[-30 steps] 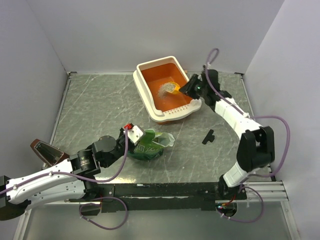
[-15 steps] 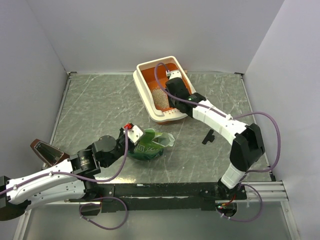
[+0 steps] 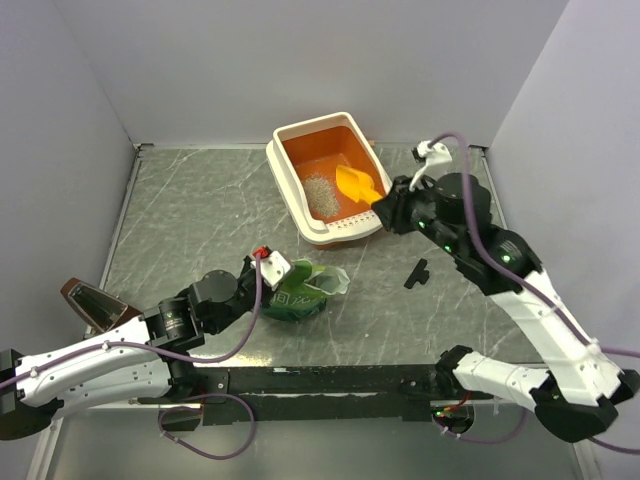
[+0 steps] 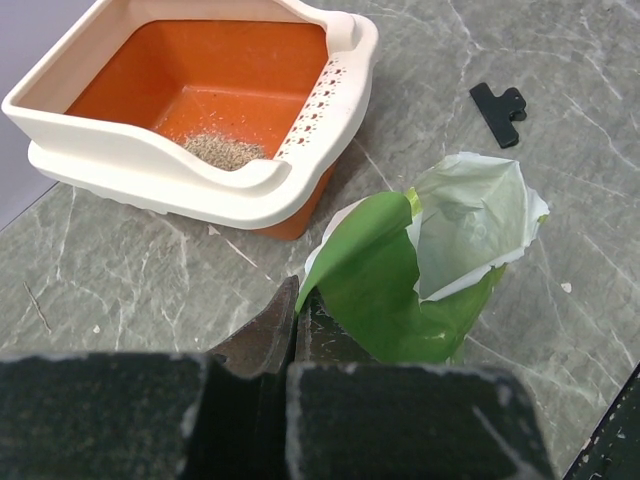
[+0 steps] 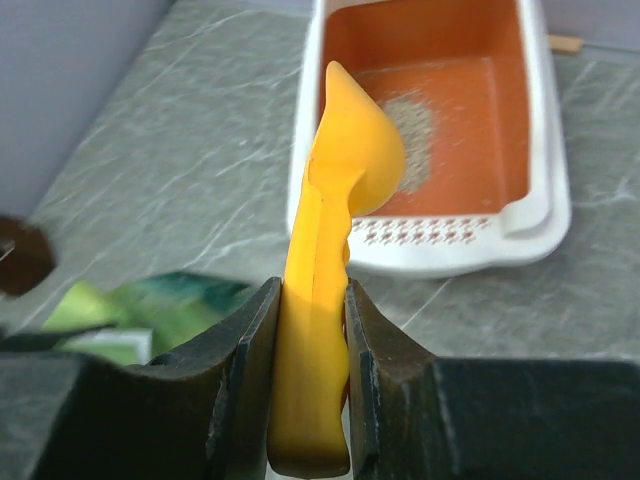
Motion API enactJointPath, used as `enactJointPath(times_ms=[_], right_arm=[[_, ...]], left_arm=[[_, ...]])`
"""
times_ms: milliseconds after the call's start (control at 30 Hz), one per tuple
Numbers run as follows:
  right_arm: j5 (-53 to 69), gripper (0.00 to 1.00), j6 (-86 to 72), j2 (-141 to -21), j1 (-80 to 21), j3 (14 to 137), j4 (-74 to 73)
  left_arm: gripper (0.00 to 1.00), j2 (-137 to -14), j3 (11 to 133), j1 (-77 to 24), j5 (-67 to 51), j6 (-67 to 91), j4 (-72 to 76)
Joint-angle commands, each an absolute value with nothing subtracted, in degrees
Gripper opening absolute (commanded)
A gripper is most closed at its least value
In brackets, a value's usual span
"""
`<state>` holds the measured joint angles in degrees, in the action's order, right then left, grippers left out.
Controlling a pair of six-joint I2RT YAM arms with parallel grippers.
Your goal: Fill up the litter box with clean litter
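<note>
Right pincer (image 5: 313, 300) is gripping the empty-looking scoop (image 5: 345, 160) over the litter box (image 3: 290, 135). Left pincer (image 4: 293, 320) is pinching the green bag (image 4: 380, 290). Next: dipping for more clean litter (image 3: 320, 192).

A grey-green marbled worktop (image 3: 200, 210), veined with pale streaks, sits enclosed by plain white walls (image 3: 200, 60) on three sides. A black rail (image 3: 330, 380) runs along its near edge. The light is soft and even.

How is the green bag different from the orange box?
The litter box is smooth, orange inside with a cream rim; the green bag is crinkly and white inside. The box stands free with a little litter in it; the bag is pinched by the fingers of the left gripper, and its contents are hidden. Both are open on top and sit on the table.
</note>
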<state>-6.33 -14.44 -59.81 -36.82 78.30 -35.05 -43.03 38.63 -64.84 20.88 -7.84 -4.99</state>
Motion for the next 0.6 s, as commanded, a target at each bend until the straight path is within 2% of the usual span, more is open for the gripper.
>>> enactJointPath(times_ms=[0,300,567], right_arm=[[6.39,0.0,-17.66,-57.4,-36.56,81.82,-49.81],[19.94,0.0,-22.23,-50.28,-36.47,82.88,-57.74],[20.3,0.0,-24.87,-45.88,-36.47,81.65,-59.68]], left_arm=[[0.01,-42.72,39.11,-64.78,22.22,-5.01,-4.22],[0.01,-42.19,39.99,-64.78,33.04,-6.59,-6.85],[0.01,-39.56,42.71,-64.78,38.74,-10.45,-9.31]])
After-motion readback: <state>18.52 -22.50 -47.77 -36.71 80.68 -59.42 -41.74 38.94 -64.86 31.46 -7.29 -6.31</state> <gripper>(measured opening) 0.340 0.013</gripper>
